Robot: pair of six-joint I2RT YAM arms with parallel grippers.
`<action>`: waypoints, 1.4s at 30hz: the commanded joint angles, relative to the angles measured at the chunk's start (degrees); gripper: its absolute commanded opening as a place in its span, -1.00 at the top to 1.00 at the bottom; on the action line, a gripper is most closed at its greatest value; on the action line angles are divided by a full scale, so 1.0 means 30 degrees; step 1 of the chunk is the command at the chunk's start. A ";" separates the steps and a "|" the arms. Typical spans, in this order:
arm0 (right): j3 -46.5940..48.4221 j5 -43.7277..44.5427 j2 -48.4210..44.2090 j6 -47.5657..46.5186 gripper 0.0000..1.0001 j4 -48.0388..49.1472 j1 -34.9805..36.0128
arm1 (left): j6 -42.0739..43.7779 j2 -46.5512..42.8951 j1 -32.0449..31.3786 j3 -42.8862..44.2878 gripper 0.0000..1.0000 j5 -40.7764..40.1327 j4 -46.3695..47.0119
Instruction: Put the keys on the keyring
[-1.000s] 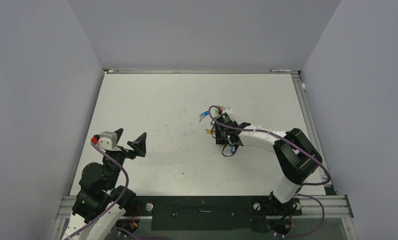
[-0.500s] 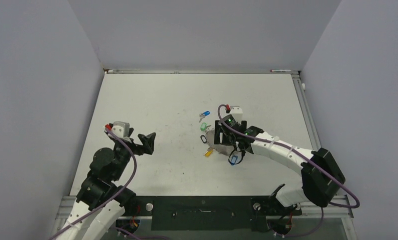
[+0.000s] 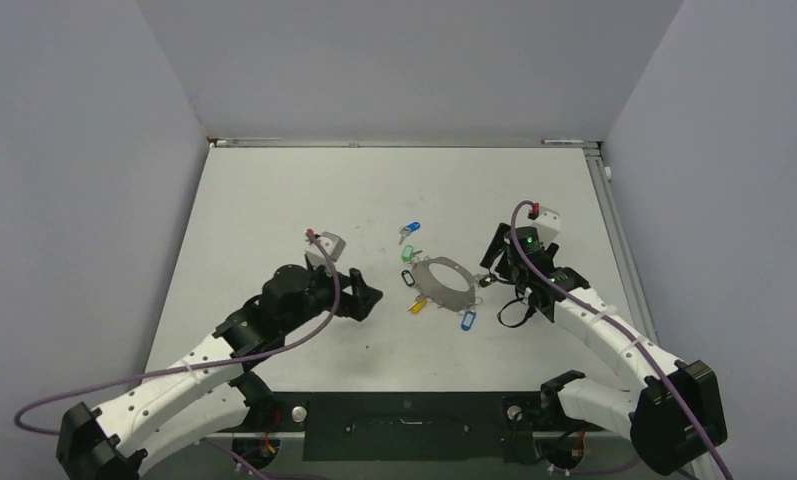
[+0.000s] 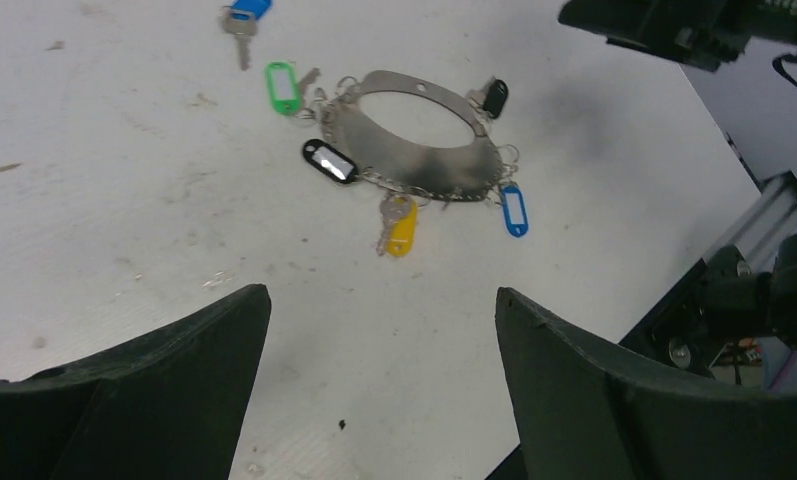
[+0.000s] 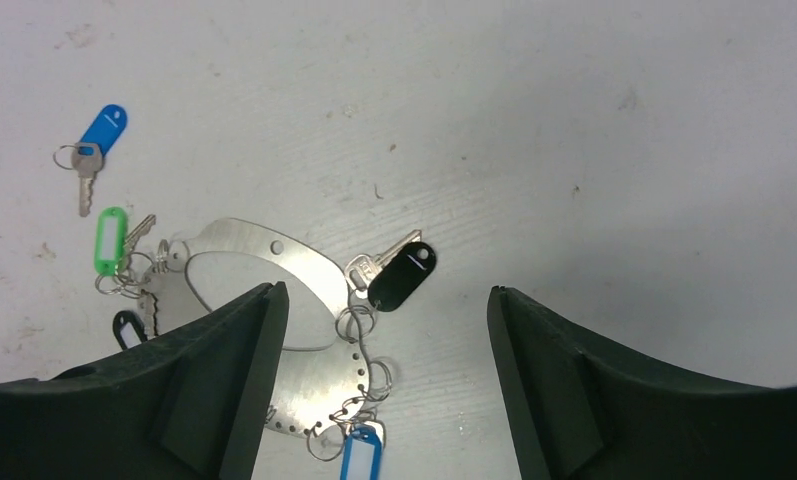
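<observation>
**Keyring flat on the table, both grippers open and empty**

The keyring point(image 4: 419, 172) lies flat near the middle of the white table point(image 3: 274, 200). It shows as a broad silvery metal band, wider on its near side, with small holes along it and little wire loops at its edge.

Most of the keys are gathered close around it:
- A green-tagged key point(image 4: 282, 85) lies at its far-left edge.
- A black tag with a pale label point(image 4: 329, 161) lies at its left edge.
- A yellow-tagged key point(image 4: 401, 222) is at its near edge.
- A blue tag point(image 4: 513, 210) is at its near-right edge.
- A black-tagged key point(image 5: 404, 275) is on its right side.

Each of these touches the band or sits just beside it among the loops. The views do not show clearly whether each one is threaded on.

One more key with a blue tag point(image 5: 96, 135) lies apart from the ring, beyond the green one, with its own small loop and not touching the band.

The left gripper point(image 4: 379, 300) hangs over the table to the left of the ring and faces it. Its two dark fingers are spread wide and nothing is between them.

The right gripper point(image 5: 384, 292) is on the ring's right side and looks down over the black-tagged key. Its fingers are also spread wide and grip nothing. Neither gripper touches the ring or any key.
</observation>
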 commanded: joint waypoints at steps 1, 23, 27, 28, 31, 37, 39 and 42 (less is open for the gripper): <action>0.0038 -0.0905 -0.1129 -0.1721 -0.48 0.1248 -0.0110 | 0.1874 0.2545 -0.3279 -0.0026 -0.60 -0.1500 0.5800; -0.1302 -0.2997 -0.4409 -0.3154 -0.44 0.1134 -0.0466 | 0.9072 1.5821 -0.4490 0.1508 0.08 0.5854 1.6315; -0.1453 -0.2909 -0.4417 -0.3241 -0.44 0.1202 -0.0481 | 1.0022 1.7194 -0.4587 0.1788 0.13 0.6009 1.7226; -0.1539 -0.2933 -0.4443 -0.3242 -0.44 0.1283 -0.0486 | 1.0230 1.7551 -0.4587 0.1983 0.14 0.6016 1.7314; -0.1727 -0.3106 -0.4440 -0.3221 -0.44 0.1567 -0.0495 | 1.0703 1.8475 -0.4631 0.2464 0.19 0.6088 1.7511; -0.1729 -0.3597 -0.4260 -0.3522 -0.44 0.1749 -0.0495 | 1.0958 1.9659 -0.4676 0.2340 0.36 0.5879 1.8952; -0.1752 -0.3676 -0.4228 -0.3542 -0.44 0.1764 -0.0495 | 1.1037 1.9974 -0.4682 0.2293 0.39 0.5658 1.9364; -0.1826 -0.3938 -0.4185 -0.3565 -0.44 0.1919 -0.0495 | 1.1168 2.0425 -0.4689 0.2483 0.46 0.5549 1.9311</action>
